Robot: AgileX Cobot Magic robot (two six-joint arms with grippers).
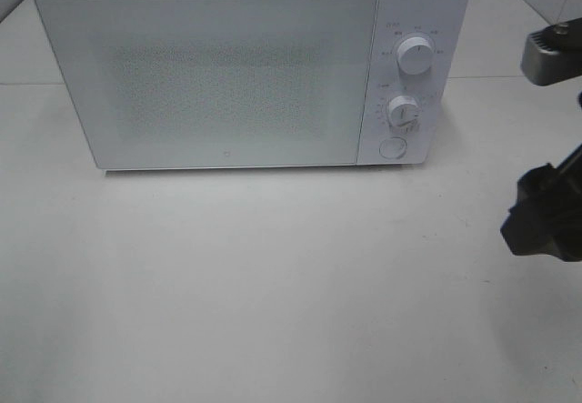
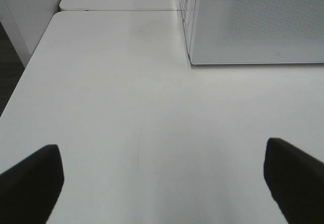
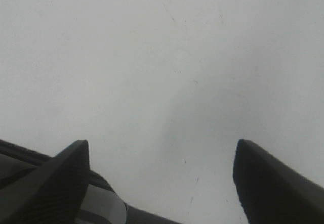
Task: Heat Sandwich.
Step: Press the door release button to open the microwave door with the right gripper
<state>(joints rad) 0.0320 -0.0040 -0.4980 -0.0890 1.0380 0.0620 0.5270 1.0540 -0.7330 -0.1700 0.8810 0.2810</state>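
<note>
Sandwich: not visible in any view, so I cannot tell where it is. The microwave (image 1: pixel 227 66) has its door (image 1: pixel 209 80) shut, and the speckled panel shows me nothing of the inside.

Cut off: the right arm (image 1: pixel 546 212) shows in the high view only as dark shapes clipped by the frame's right edge. I get just a corner of the microwave from the left wrist.

Left gripper (image 2: pixel 162 158): jaws spread wide, two dark fingers (image 2: pixel 35 183) over bare table (image 2: pixel 152 107), nothing held.

Right gripper (image 3: pixel 162 153): also wide apart, empty, over plain tabletop. A dark glossy shape (image 3: pixel 101 209) under one finger is hard to make out.

Edges: the table's left edge shows in the left wrist view, and a seam runs across it beside the microwave. There is broad open surface in front of the door.

Count: one microwave, two knobs (image 1: pixel 416 55), one round button (image 1: pixel 393 147) below them.
</note>
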